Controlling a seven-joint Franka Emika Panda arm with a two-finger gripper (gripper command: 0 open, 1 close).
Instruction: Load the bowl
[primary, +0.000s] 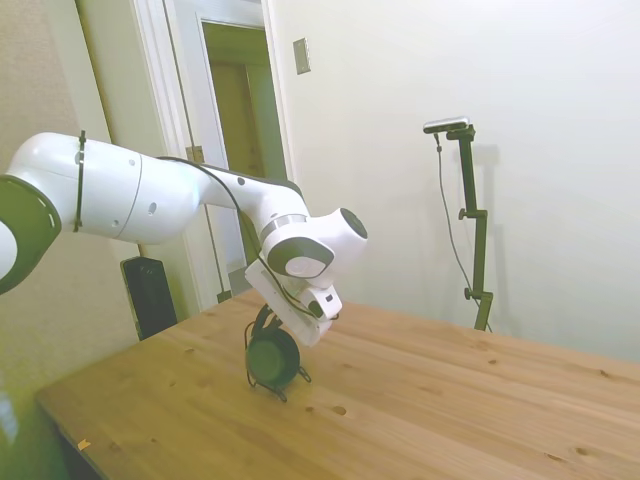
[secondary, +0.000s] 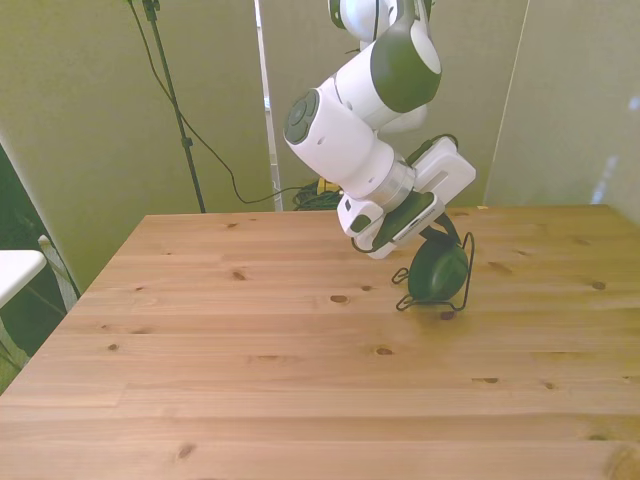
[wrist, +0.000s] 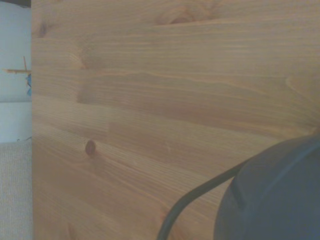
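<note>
One dark green bowl (secondary: 437, 271) standing on edge in a thin black wire rack (secondary: 462, 262) on the wooden counter (secondary: 250, 340), pincer (secondary: 428, 240) just above it, grip state cannot be told.

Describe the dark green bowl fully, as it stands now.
The bowl is small, round and dark green, with smooth matte sides. It stands on edge, not flat, held in a thin black wire rack on the wooden table, toward the front view's right. The tool is right above it; whether it grips the bowl cannot be seen.

White arm (primary: 150, 195) bent low, wrist (secondary: 395, 205) tilted downward.
</note>
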